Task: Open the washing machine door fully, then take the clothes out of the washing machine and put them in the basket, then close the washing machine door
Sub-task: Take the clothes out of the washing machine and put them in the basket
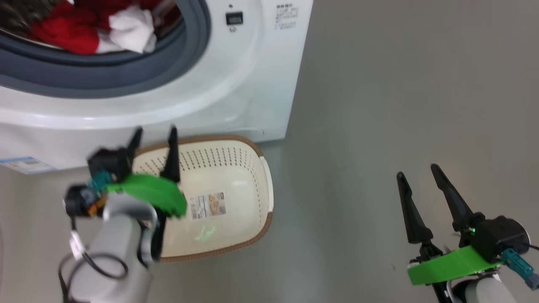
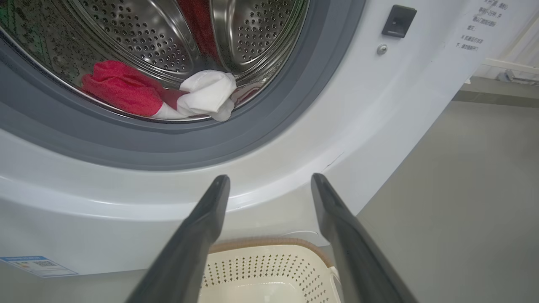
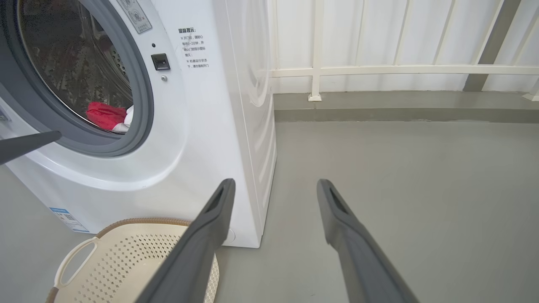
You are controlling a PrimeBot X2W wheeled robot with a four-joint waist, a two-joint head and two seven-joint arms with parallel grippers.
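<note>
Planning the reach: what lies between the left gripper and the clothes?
The washing machine front and its grey rubber ring, seen in the left wrist view.

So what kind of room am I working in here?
Likely a laundry or utility area: a front-loading washing machine, a perforated basket on a bare grey floor, and a white railing behind.

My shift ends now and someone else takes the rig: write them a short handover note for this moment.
Left gripper: open, empty, above the basket by its far rim, pointing at the washing machine.
Right gripper: open, empty, over the floor right of the basket.
Clothes: red garments and a white cloth lie in the drum near its front edge.
Basket: on the floor before the machine, no clothes in it.
Done: the machine's opening stands uncovered.
Left: move all clothes to the basket, close the door.
</note>
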